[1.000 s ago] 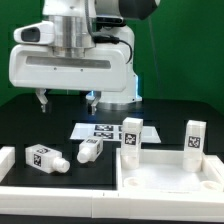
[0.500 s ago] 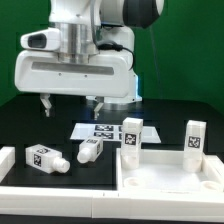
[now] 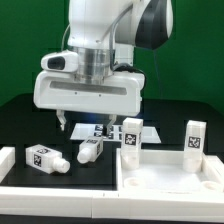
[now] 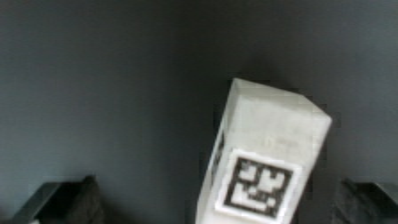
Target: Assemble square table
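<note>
The white square tabletop lies at the exterior view's lower right, with two legs standing upright on its far rim. Two more tagged legs lie on the black table: one at the left and one in the middle. My gripper hangs open and empty just above and behind the middle leg. In the wrist view a white leg with a tag lies between my open fingers, untouched.
The marker board lies flat behind the middle leg, partly hidden by my gripper. A long white border rail runs along the front, with a raised end block at the far left.
The arm has moved toward the exterior view's right and come down, so the open gripper now hangs over the middle lying leg. The parts have not moved.
</note>
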